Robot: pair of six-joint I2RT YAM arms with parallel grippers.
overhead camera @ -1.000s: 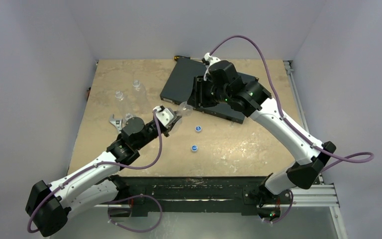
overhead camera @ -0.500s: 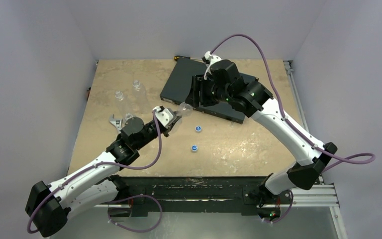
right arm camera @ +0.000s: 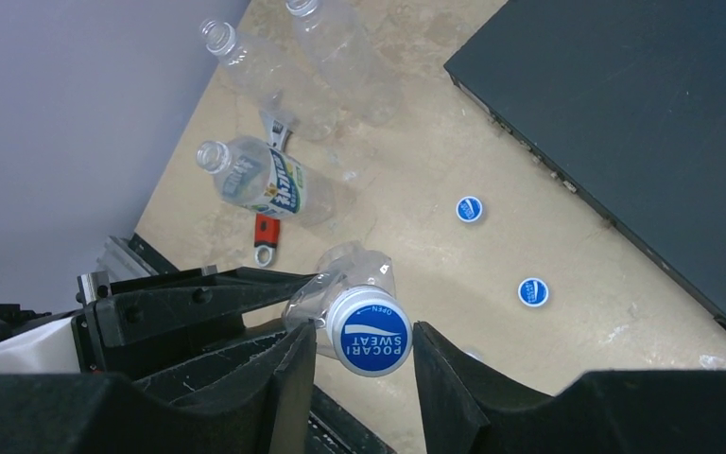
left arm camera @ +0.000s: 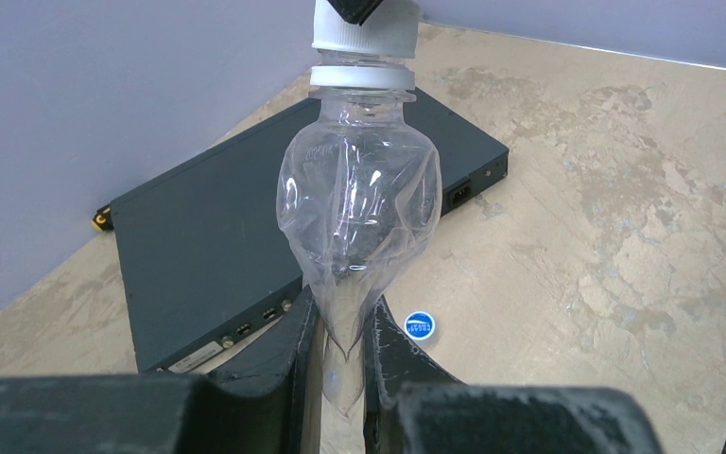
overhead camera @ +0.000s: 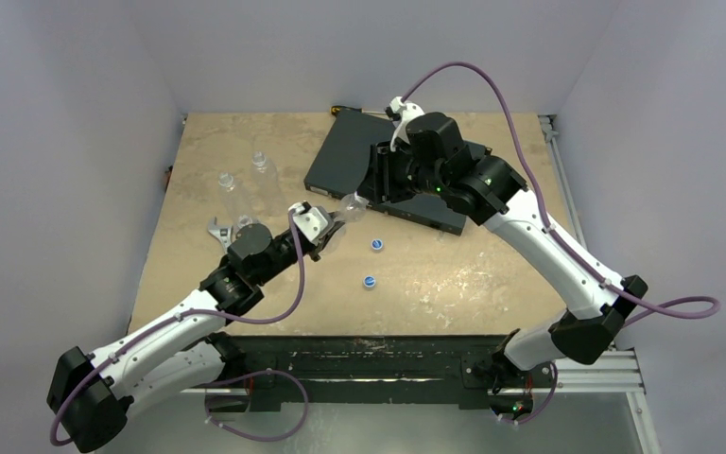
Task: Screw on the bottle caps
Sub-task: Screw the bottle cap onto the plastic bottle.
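While the crushed clear bottle (left arm camera: 359,199) has stayed at the centre of the top view, its blue-topped cap (right arm camera: 371,331) seated on the neck, my right arm (overhead camera: 548,246) has swung a little. The wrist is now nearer the upper edge of the frame and the elbow further toward the lower right. My left hand (left arm camera: 340,331) is clamped on the bottle's flattened lower end, with the neck tilted up toward my right hand (right arm camera: 364,345). That hand's fingers (right arm camera: 293,378) flank the cap closely; whether they press on it I cannot tell. One loose cap (overhead camera: 376,244) and a second loose cap (overhead camera: 369,281) lie unmoved on the worktop (overhead camera: 492,274), just below the bottle in the top view. The black box (overhead camera: 340,156) lies above them.
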